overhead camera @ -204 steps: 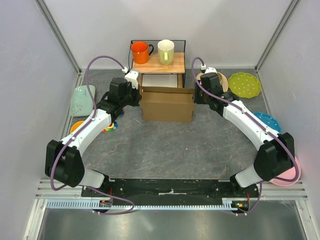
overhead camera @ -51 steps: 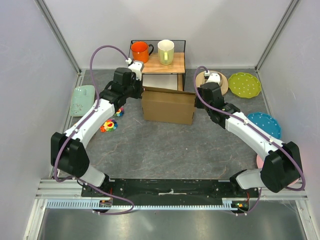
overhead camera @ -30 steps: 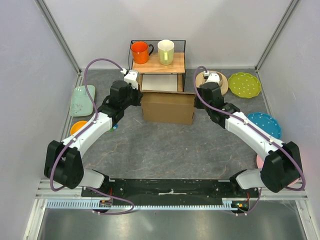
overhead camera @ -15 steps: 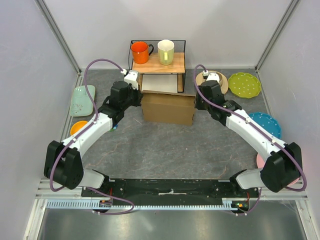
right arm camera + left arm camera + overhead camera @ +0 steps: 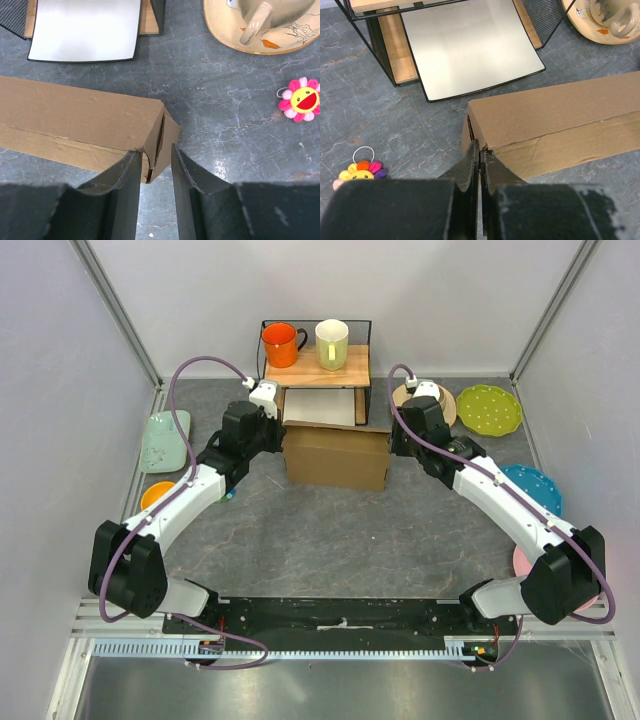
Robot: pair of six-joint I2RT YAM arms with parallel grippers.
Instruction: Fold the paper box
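The paper box (image 5: 336, 455) is a brown cardboard block standing across the middle of the table in front of the wire shelf. My left gripper (image 5: 278, 436) is at its left end. In the left wrist view the paper box (image 5: 555, 120) runs off to the right, and the left gripper (image 5: 480, 149) is shut with its tips against the near left corner. Whether cardboard is pinched there I cannot tell. My right gripper (image 5: 393, 440) is at the right end. In the right wrist view the right gripper (image 5: 153, 156) is open, its fingers on either side of the end flap of the paper box (image 5: 75, 117).
Behind the box, a wire shelf (image 5: 316, 368) carries an orange mug (image 5: 283, 343) and a pale mug (image 5: 332, 343), with a white tray (image 5: 320, 405) beneath. Plates lie to the right: green (image 5: 489, 408), blue (image 5: 535, 483). A mint dish (image 5: 163, 440) is at left. Flower toys (image 5: 362, 170) (image 5: 302, 100) lie near both ends.
The right gripper's jaws have opened at the box's right end and its wrist has shifted slightly back. The left gripper stays shut at the left corner. The box has hardly moved.
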